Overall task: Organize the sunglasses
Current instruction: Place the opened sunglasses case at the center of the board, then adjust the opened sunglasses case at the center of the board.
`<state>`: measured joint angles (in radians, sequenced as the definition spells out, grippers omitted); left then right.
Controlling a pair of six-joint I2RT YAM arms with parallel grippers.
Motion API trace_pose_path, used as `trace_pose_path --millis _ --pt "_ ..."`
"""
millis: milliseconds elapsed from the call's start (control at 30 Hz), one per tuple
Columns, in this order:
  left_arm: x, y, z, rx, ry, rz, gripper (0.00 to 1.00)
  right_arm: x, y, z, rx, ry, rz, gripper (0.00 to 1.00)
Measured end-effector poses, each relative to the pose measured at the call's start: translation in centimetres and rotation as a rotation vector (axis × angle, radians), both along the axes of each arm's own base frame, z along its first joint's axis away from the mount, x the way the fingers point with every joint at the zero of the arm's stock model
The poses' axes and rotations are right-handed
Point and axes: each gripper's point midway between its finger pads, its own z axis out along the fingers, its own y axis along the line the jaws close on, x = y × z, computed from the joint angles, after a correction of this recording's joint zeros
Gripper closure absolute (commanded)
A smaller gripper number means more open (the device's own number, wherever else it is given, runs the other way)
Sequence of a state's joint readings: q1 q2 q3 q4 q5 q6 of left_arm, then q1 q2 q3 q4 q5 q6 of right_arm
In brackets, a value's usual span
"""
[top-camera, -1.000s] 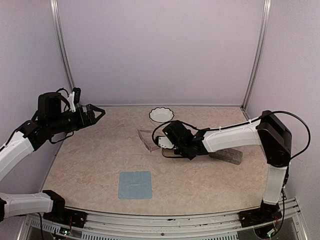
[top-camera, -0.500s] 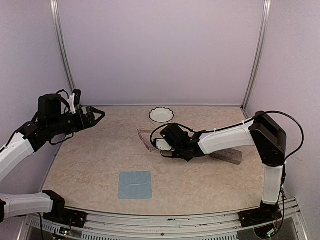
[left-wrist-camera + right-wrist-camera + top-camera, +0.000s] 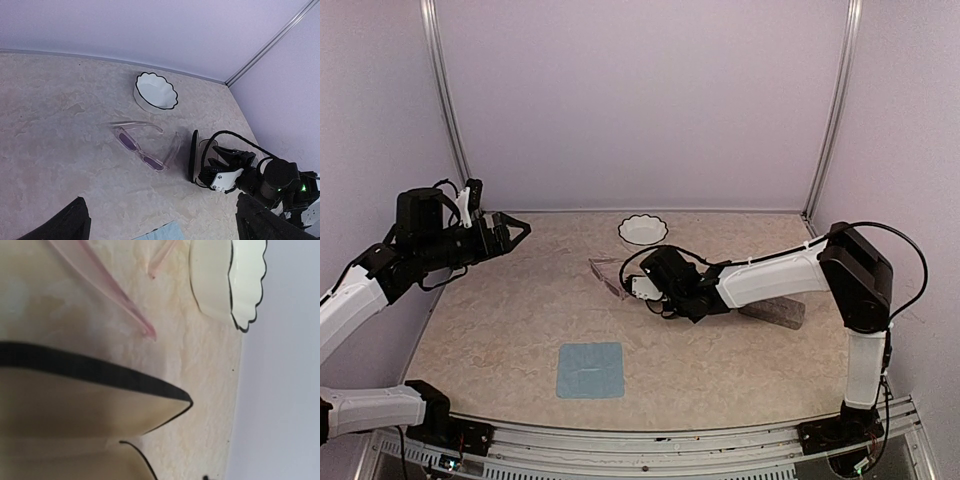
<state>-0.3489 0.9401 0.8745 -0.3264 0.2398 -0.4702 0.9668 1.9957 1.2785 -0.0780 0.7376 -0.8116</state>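
- The pale pink glasses [image 3: 608,278] were found lying on the table [image 3: 500,330], arms unfolded, just left of the right gripper [image 3: 206,162] and near the bowl [image 3: 145,97].
- The front of the frame was seen running diagonally from far-left to near-right, with both arms pointing right towards the right gripper. Any reach from that side would be met by the arm tips first.
- The right gripper was judged far nearer than the left one and was placed against the open black case [image 3: 193,156], which stood on its edge. Whether it was clenched on the case could not be told.
- The left gripper [image 3: 513,231] was seen released, fingers spread, held high at the far left and well apart from the glasses.
- The round dark pair could not be found in any view.
- Against the earliest frame, the right gripper and the case were shifted a little left, closer to the glasses. The glasses themselves were nudged slightly left. The left arm was barely changed.
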Motion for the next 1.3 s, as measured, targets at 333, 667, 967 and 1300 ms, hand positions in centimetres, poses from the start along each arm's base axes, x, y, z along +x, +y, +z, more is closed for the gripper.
trace_pose_path --millis 333,667,967,1300 --pt "-0.1 -0.1 0.0 -0.005 0.003 -0.005 0.01 -0.4 0.0 -0.4 0.112 0.045 -0.054 0.62" --pt "-0.1 -0.3 0.0 -0.017 0.01 -0.015 0.01 2.0 -4.3 4.9 0.494 0.136 -0.241 0.69" --pt "0.1 -0.6 -0.5 -0.021 0.029 -0.02 0.01 5.5 -8.9 5.5 0.78 0.26 -0.433 0.99" --pt "0.1 -0.6 -0.3 -0.027 0.024 -0.022 0.01 8.0 -8.4 1.2 0.918 0.459 -0.517 1.0"
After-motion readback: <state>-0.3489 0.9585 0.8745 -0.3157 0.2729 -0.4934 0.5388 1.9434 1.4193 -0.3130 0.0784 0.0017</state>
